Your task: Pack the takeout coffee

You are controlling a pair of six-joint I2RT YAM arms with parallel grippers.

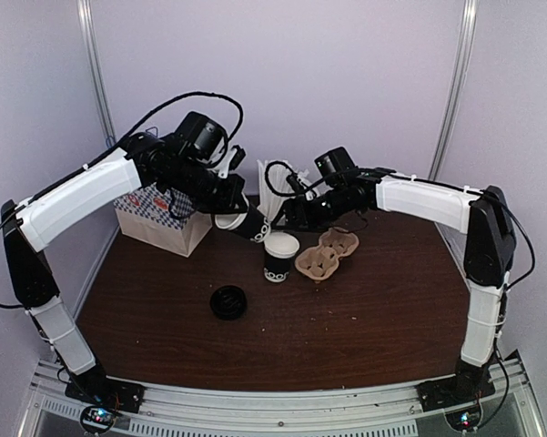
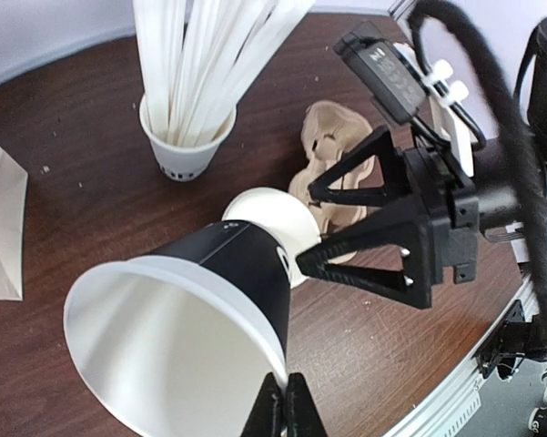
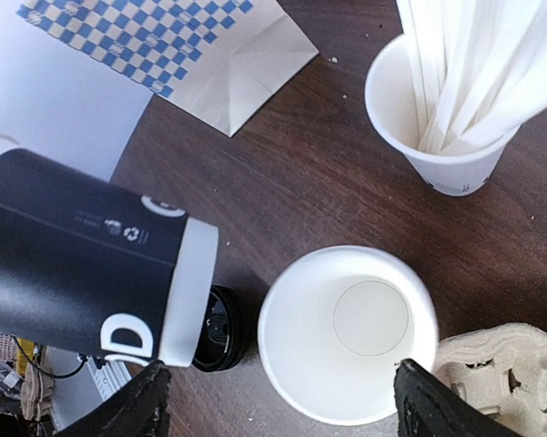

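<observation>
Two lidless black paper cups with white lettering show, and I cannot tell which is the takeout coffee. One cup (image 1: 243, 222) (image 2: 232, 269) (image 3: 73, 273) hangs tilted over the table, with my left gripper (image 1: 226, 217) (image 2: 287, 401) shut on its white rim. The other cup (image 1: 280, 257) (image 2: 268, 211) (image 3: 346, 332) stands upright and empty. My right gripper (image 1: 291, 215) (image 2: 306, 228) (image 3: 287, 405) hovers above it, open and holding nothing. A black plastic lid (image 1: 228, 301) (image 3: 217, 330) lies apart on the table.
A white cup of white straws (image 1: 275, 196) (image 2: 184, 150) (image 3: 446, 127) stands behind the cups. A brown pulp cup carrier (image 1: 327, 254) (image 2: 332, 146) (image 3: 510, 373) lies to the right. A paper bag with a blue check pattern (image 1: 162, 218) (image 3: 237, 73) stands at the back left.
</observation>
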